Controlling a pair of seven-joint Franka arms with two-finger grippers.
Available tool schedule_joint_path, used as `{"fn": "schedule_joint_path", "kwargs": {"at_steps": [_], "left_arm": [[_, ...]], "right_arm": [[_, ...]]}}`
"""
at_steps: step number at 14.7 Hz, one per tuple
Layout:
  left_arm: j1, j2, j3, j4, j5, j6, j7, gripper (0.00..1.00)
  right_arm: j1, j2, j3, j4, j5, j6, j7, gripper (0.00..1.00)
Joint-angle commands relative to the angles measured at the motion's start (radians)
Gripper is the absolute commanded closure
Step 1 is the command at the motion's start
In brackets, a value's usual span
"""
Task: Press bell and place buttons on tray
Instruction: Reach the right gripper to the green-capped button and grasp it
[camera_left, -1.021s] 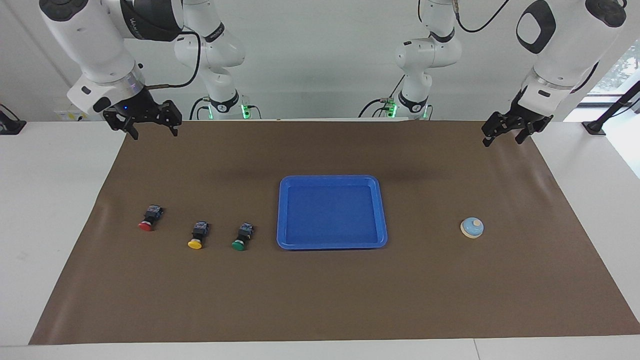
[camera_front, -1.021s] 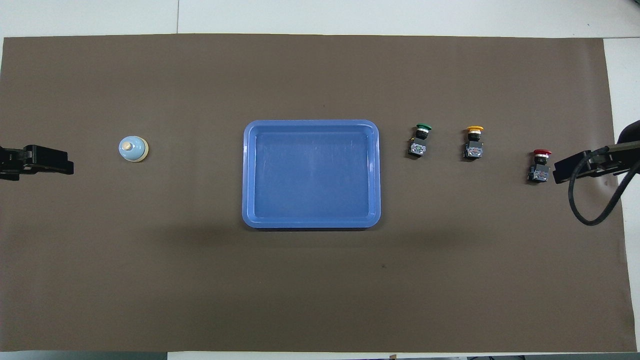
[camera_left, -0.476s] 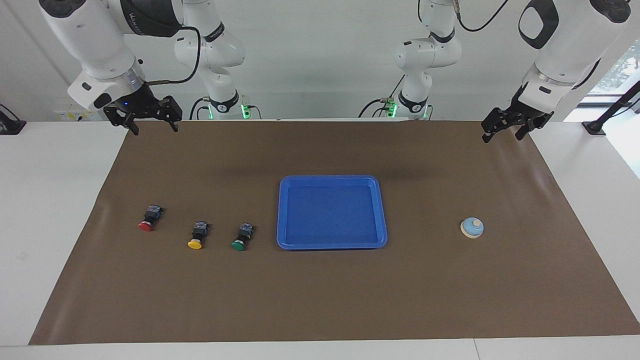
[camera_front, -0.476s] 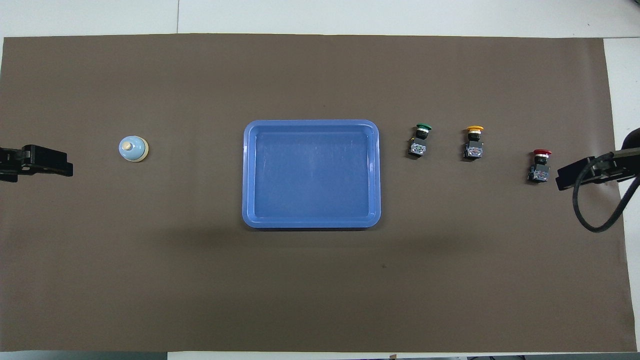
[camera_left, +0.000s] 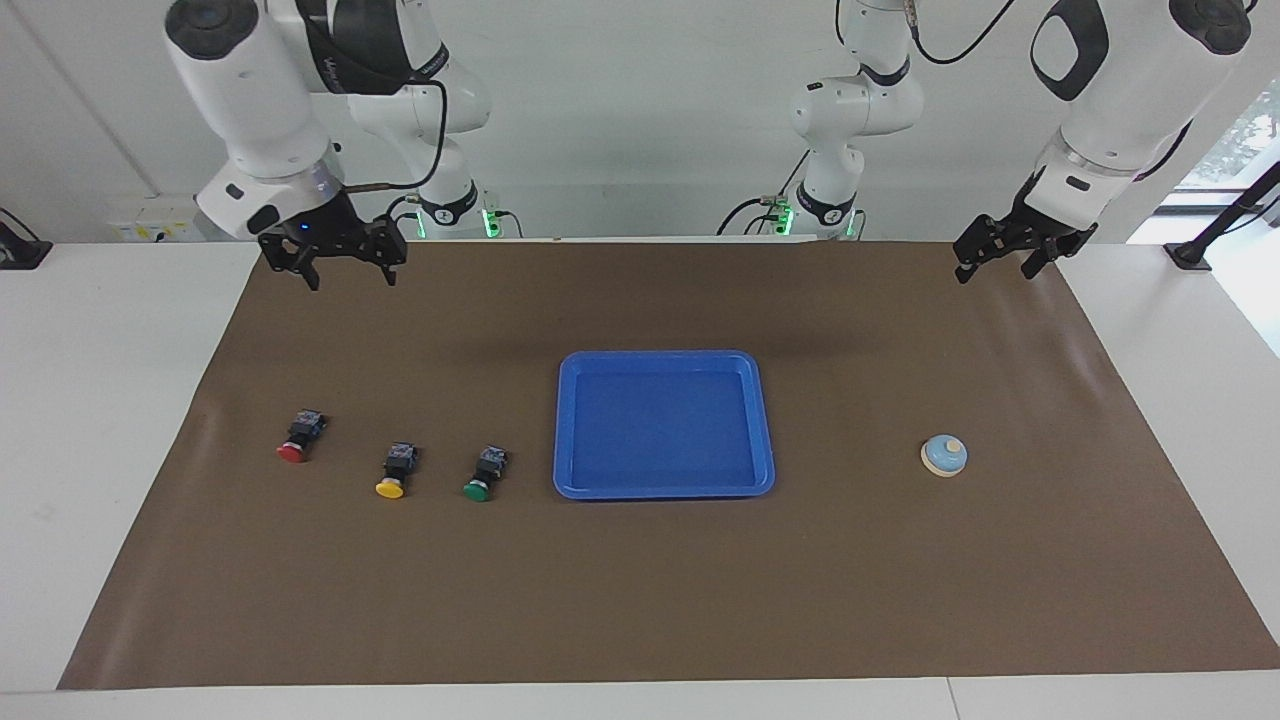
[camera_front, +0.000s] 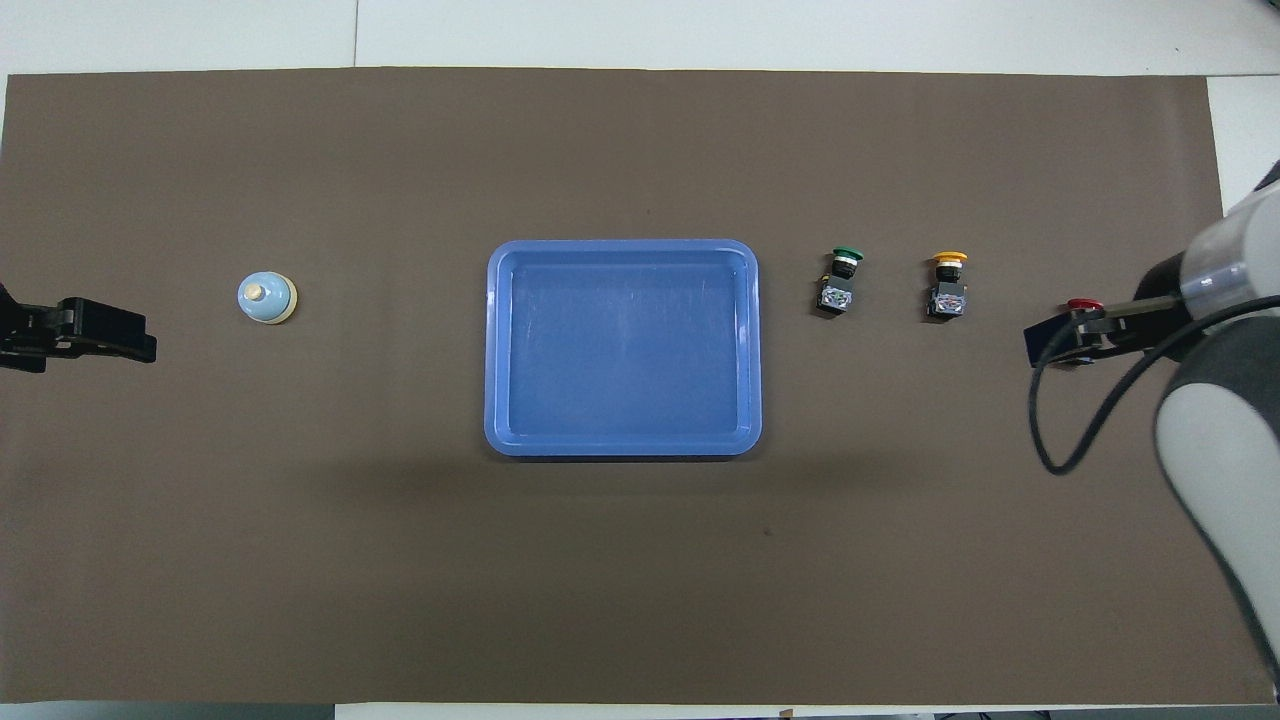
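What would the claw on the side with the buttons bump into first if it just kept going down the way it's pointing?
Probably the brown mat. The right gripper hangs open, pointing down, nearer the robots than the red button, though depth is hard to judge.

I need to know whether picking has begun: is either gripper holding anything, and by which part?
Nothing is held. The left gripper and right gripper are both open and raised above the mat, clear of the buttons.

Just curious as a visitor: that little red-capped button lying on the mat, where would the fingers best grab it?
Probably the black blocky body of the red button, coming straight down from above. It lies on its side, so the body's flat sides face out, while the round cap would likely slip.
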Motion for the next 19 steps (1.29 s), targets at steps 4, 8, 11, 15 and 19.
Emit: {"fn": "schedule_joint_path", "kwargs": {"at_steps": [4,8,11,15,19], "left_arm": [[-0.001,-0.007,0.008,0.011,-0.004,-0.018,-0.006,0.00],[0.007,-0.007,0.012,0.011,-0.004,-0.015,-0.006,0.00],[0.005,-0.007,0.011,0.011,-0.004,-0.015,-0.006,0.00],[0.007,-0.007,0.011,0.011,-0.004,-0.015,-0.007,0.00],[0.007,-0.007,0.011,0.011,-0.004,-0.015,-0.007,0.00]], "right_arm": [[0.090,0.139,0.007,-0.098,-0.003,0.268,0.251,0.00],[0.103,0.222,0.007,-0.158,-0.003,0.490,0.293,0.00],[0.124,0.326,0.007,-0.147,-0.003,0.613,0.351,0.00],[0.118,0.427,0.007,-0.111,-0.003,0.718,0.354,0.00],[0.110,0.470,0.007,-0.118,-0.003,0.793,0.354,0.00]]}}
